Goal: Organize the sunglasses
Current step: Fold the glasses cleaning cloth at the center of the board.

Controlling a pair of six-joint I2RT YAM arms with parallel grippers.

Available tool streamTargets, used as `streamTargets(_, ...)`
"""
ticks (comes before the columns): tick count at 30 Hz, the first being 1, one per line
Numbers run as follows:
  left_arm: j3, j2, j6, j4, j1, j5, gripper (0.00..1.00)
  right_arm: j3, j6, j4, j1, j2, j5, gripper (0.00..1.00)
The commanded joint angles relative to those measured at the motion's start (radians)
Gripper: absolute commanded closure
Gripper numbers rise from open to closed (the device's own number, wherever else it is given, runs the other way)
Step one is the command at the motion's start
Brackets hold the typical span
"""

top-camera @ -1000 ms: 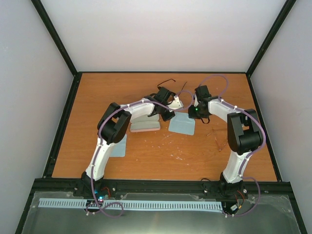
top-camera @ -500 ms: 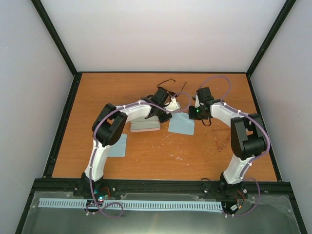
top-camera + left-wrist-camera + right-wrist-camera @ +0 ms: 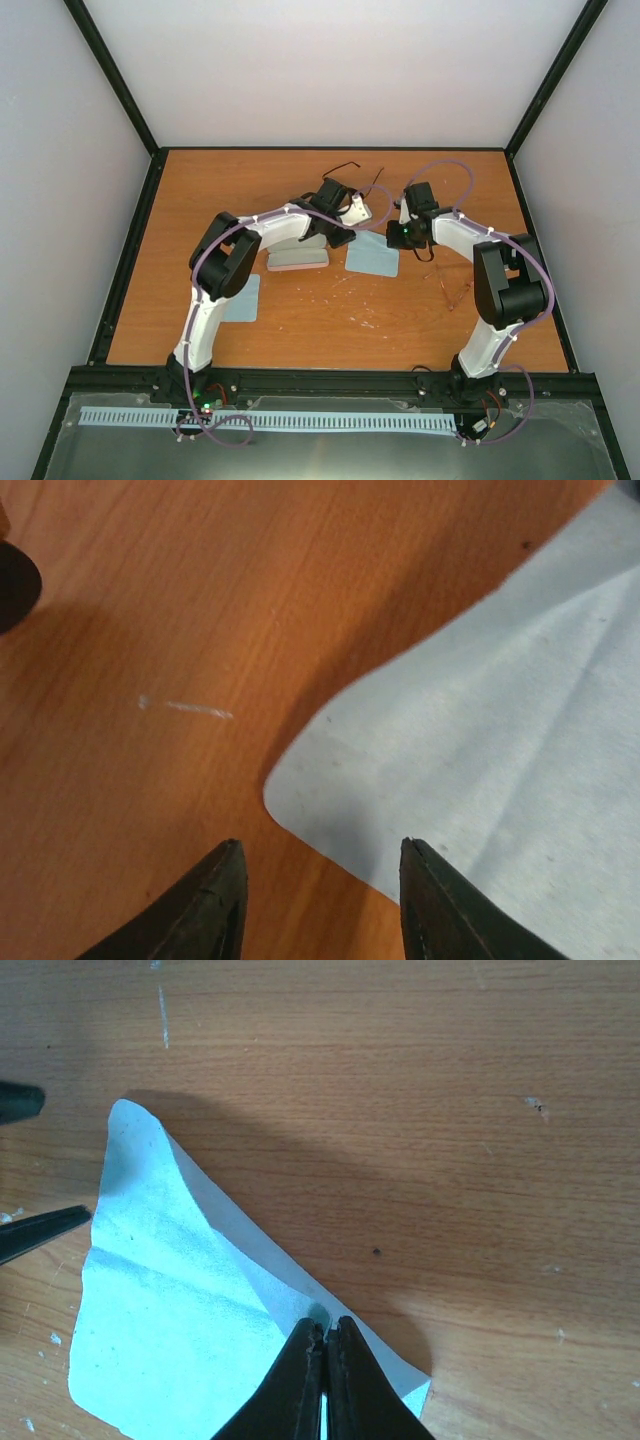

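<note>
Pale walls and a black frame enclose a wooden worktop [image 3: 200,200], seen from above. Both arms reach to its centre, over a light-blue cloth [image 3: 372,258]. The left fingers [image 3: 347,228] hang at the cloth's 10 o'clock corner and the right fingers [image 3: 397,236] at its 2 o'clock corner. An oblong case [image 3: 298,257] lies at 9 o'clock from the cloth.

The black sunglasses [image 3: 345,167] lie at 12 o'clock from the left fingers, near the far edge, with their long axis running roughly 9 to 3. The left arm looks nearer to them. A faint reddish pale pair [image 3: 452,288] seems to lie at 5 o'clock from the right fingers, beside the right arm.

In the left wrist view, the left fingers are spread and hold nothing. The cloth's edge lies just ahead of them.

In the right wrist view, the right fingers are pressed together, apparently pinching the cloth's folded edge. Only a dark part of the sunglasses shows, at the left edge of the left wrist view.
</note>
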Motion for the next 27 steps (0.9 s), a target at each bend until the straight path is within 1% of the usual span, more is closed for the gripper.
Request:
streamTargets(1,0.084,0.056,0.033,0.027,-0.008,-0.017,0.54,-0.01,0.006,0.016,-0.006,-0.04,-0.009,0.97)
streamTargets(7,0.111,0.092,0.063,0.017,-0.008,0.01,0.52,-0.021,-0.001,0.016,-0.006,-0.043,-0.007,0.97)
streamTargets(13,0.136,0.124,0.062,-0.002,-0.007,0.026,0.54,-0.021,0.0,0.018,-0.005,-0.042,-0.012,0.97)
streamTargets(20,0.177,0.144,0.047,-0.033,0.008,0.049,0.59,-0.032,-0.006,0.02,-0.006,-0.044,-0.014,0.97)
streamTargets(22,0.172,0.133,0.034,-0.032,0.017,0.053,0.59,-0.032,-0.005,0.017,-0.006,-0.045,-0.007,0.97)
streamTargets(24,0.158,0.106,0.009,-0.022,0.035,0.071,0.54,-0.03,-0.008,0.012,-0.006,-0.039,0.002,0.97)
streamTargets(27,0.151,0.067,-0.023,-0.012,0.075,0.122,0.54,-0.022,-0.009,0.0,-0.006,-0.028,0.022,0.97)
